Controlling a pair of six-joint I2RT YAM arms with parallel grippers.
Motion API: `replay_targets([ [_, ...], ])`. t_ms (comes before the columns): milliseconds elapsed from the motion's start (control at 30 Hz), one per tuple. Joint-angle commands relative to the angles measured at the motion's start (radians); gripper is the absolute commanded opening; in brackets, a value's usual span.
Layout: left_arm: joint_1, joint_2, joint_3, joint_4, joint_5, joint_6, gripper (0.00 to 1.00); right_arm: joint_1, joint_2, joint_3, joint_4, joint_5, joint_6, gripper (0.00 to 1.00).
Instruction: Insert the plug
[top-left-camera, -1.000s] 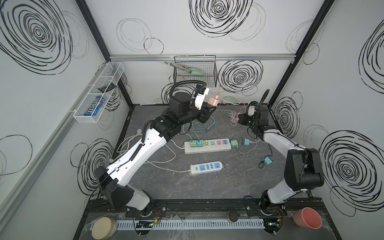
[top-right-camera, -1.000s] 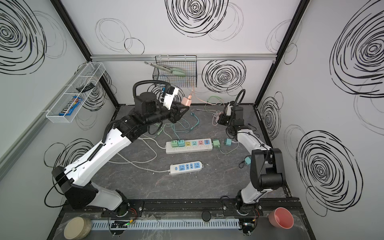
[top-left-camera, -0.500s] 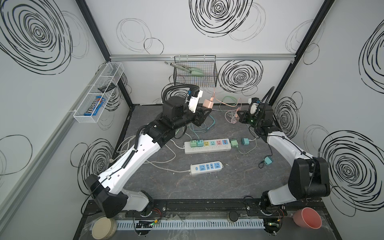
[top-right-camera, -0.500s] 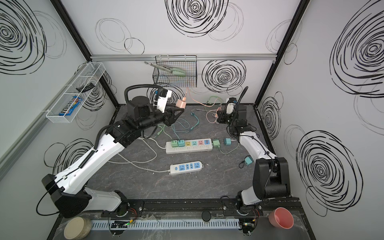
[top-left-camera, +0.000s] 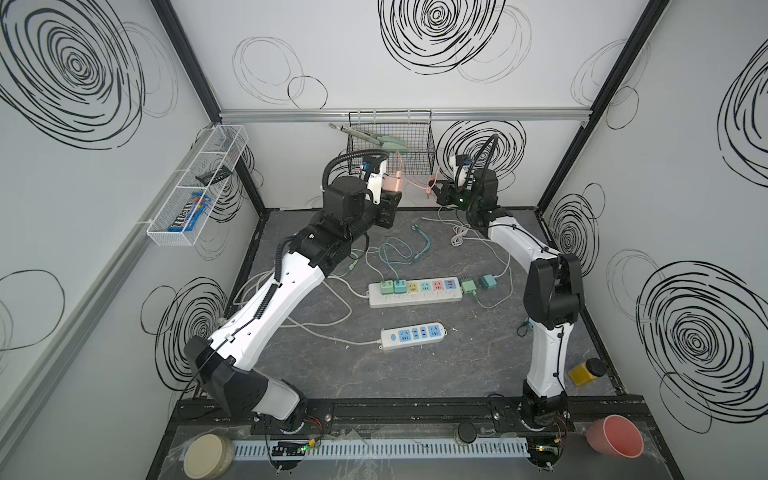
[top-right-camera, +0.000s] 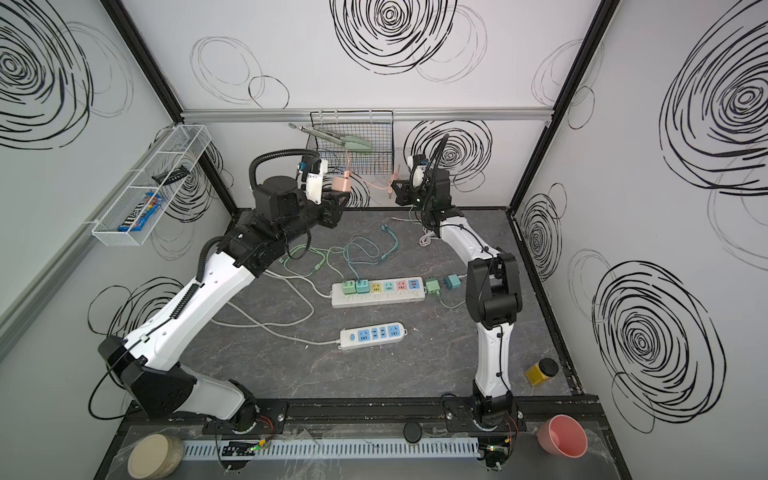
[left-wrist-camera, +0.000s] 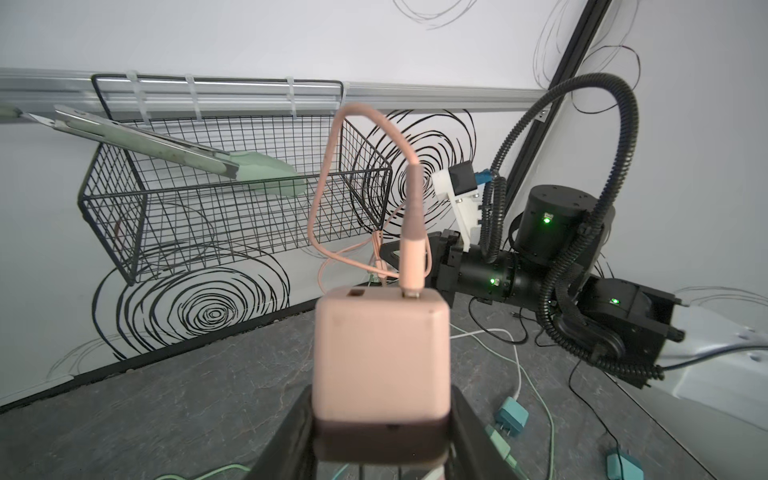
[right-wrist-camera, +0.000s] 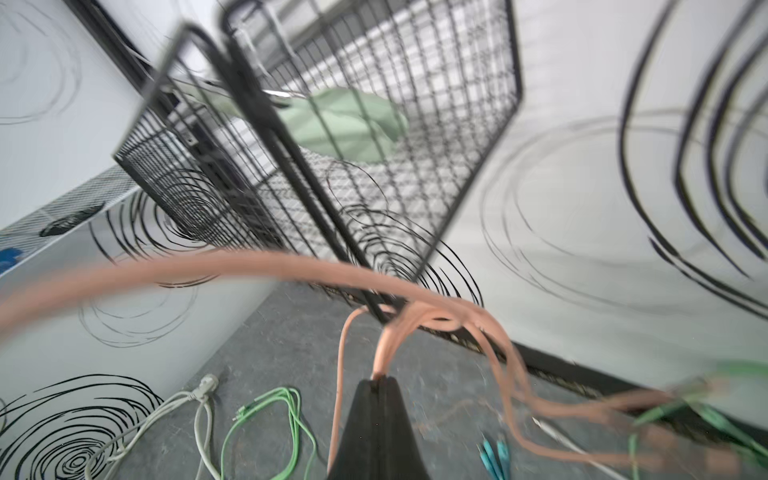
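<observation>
The plug (top-left-camera: 391, 184) (top-right-camera: 341, 184) is a pink cube raised near the back wall, in front of the wire basket. My left gripper (top-left-camera: 388, 199) (left-wrist-camera: 380, 432) is shut on its lower end. In the left wrist view the plug (left-wrist-camera: 380, 353) stands upright with a pink cable (left-wrist-camera: 328, 166) pushed into its top. That cable (top-left-camera: 415, 186) (top-right-camera: 372, 185) runs across to my right gripper (top-left-camera: 436, 192) (top-right-camera: 397, 193), which is shut on it. In the right wrist view the shut fingertips (right-wrist-camera: 379, 382) pinch the cable's bundled loops (right-wrist-camera: 415, 316). A white power strip with coloured sockets (top-left-camera: 415, 297) (top-right-camera: 378, 298) lies on the table.
A second strip with blue sockets (top-left-camera: 413, 334) lies nearer the front. Two loose adapters, one green (top-left-camera: 468, 286) and one teal (top-left-camera: 488, 281), sit right of the long strip. Green, teal and white cables (top-left-camera: 390, 253) sprawl behind it. The black wire basket (top-left-camera: 390, 145) hangs just behind both grippers. A yellow jar (top-left-camera: 582, 372) stands front right.
The right gripper has risen and both have drawn toward the back wall. The left carried the plug to the left, and the right came in leftward with the pink cable.
</observation>
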Motion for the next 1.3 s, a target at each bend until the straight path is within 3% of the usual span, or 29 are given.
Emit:
replay_targets([
  [0,0.006,-0.009,0.035,0.031,-0.048,0.026,0.00,0.045,0.021,0.145,0.057,-0.092,-0.046,0.00],
  [267,0.008,0.001,-0.023,0.008,-0.075,0.026,0.00,0.077,0.075,0.028,0.107,-0.077,-0.059,0.00],
  [367,0.025,0.021,-0.034,0.000,-0.032,0.001,0.00,0.077,0.114,0.025,0.110,-0.053,-0.065,0.00],
  [467,0.052,0.057,-0.026,0.001,0.020,-0.028,0.00,0.077,0.178,0.097,0.091,-0.035,-0.071,0.00],
  [667,0.083,0.127,0.046,-0.012,-0.022,-0.005,0.00,0.078,0.348,0.342,0.010,-0.022,-0.089,0.00],
  [700,0.085,0.136,0.048,-0.012,-0.029,0.001,0.00,0.079,0.366,0.369,-0.013,-0.013,-0.099,0.03],
  [733,0.085,0.147,0.050,-0.016,-0.039,0.004,0.00,0.078,0.378,0.383,-0.041,0.002,-0.119,0.14],
  [767,0.085,0.160,0.047,-0.024,-0.043,0.006,0.00,0.078,0.377,0.378,-0.073,0.022,-0.148,0.35],
  [800,0.084,0.171,0.043,-0.028,-0.044,0.003,0.00,0.079,0.372,0.362,-0.103,0.048,-0.175,0.49],
  [867,0.080,0.188,0.019,-0.027,-0.036,-0.005,0.00,0.078,0.327,0.264,-0.152,0.116,-0.230,0.66],
  [933,0.072,0.197,-0.001,-0.024,-0.032,-0.011,0.00,0.073,0.239,0.092,-0.130,0.165,-0.266,0.98],
  [1067,0.058,0.212,-0.022,-0.011,-0.021,-0.017,0.00,0.037,0.003,-0.313,0.019,0.177,-0.279,0.97],
  [1267,0.019,0.245,-0.021,-0.011,0.008,-0.003,0.00,-0.054,-0.305,-0.686,0.036,0.157,-0.235,0.97],
])
